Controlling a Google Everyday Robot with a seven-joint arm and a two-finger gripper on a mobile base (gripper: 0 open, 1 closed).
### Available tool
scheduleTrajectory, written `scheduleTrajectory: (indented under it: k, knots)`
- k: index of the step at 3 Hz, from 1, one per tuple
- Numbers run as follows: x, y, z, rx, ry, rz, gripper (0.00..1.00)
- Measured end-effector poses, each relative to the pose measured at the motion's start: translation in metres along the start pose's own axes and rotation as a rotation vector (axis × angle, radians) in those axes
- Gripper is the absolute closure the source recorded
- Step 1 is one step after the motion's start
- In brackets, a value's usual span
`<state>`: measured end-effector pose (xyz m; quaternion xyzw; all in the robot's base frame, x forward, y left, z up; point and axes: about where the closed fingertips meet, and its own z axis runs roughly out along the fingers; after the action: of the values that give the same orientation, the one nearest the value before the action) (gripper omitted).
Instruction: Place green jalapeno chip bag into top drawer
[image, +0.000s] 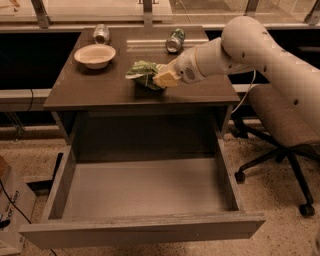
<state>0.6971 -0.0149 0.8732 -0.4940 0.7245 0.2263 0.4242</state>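
Camera view: the gripper (165, 79) meets the right edge of the green jalapeno chip bag (142, 73), which is held just off the tabletop (90, 87). Its grip has closed. The top drawer (145, 230) stands pulled out below. Likely step in hand — lifting the bag. The next move calls for a carry forward and down into the drawer.

Finishes noted on the desk (100, 87) and below it.
The green jalapeno chip bag (141, 71) is crinkled, shiny film. My gripper (164, 79), at the bag's right edge, looks like matt cream plastic, and my arm (250, 42) is smooth pale plastic with a soft sheen. Desk top dark, smooth, faintly reflective. The top drawer (145, 228) is matt grey wood grain. The bowl (95, 54) is matt and papery. Silver can (101, 33) and green can (175, 40): glossy metal. Chair seat (280, 117): cloth.
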Motion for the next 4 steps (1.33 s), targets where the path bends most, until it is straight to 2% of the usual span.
scheduleTrajectory:
  k: [1,2,3,4]
  knots:
    - [-0.003,0.053,-0.038,-0.09,-0.056,-0.057,1.0]
    - [0.005,0.097,-0.071,-0.163,-0.032,-0.086,1.0]
    - [0.052,0.148,-0.099,-0.262,0.102,-0.026,1.0]
    - [0.088,0.168,-0.103,-0.308,0.196,0.04,1.0]
